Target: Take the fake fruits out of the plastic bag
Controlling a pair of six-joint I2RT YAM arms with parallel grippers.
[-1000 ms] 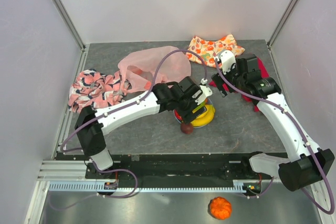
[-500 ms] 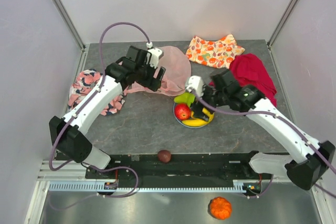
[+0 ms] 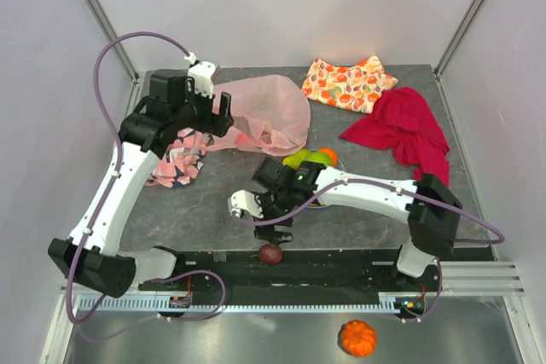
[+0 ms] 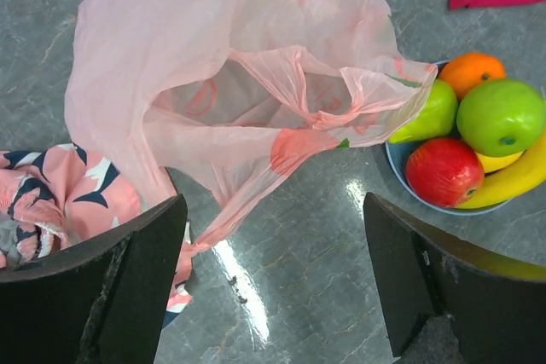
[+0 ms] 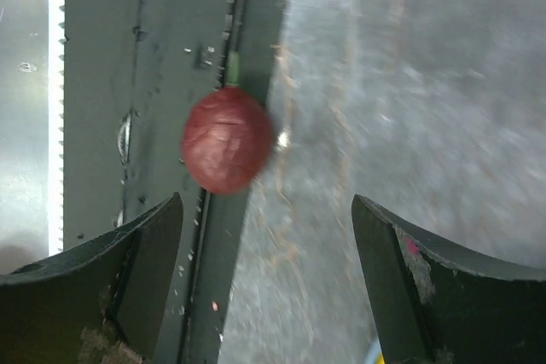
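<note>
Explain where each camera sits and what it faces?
Top external: above, behind the arms, looking down at the table; both arms show.
Left wrist: on the left arm, facing the plastic bag and blue plate; own fingers show.
Right wrist: on the right arm, facing the dark fruit; own fingers show.
Shared: top view also shows bag and dark fruit.

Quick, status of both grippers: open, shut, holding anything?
Left gripper: open, empty, pointed at the pink bag.
Right gripper: open, empty, pointed at the dark red fruit.
</note>
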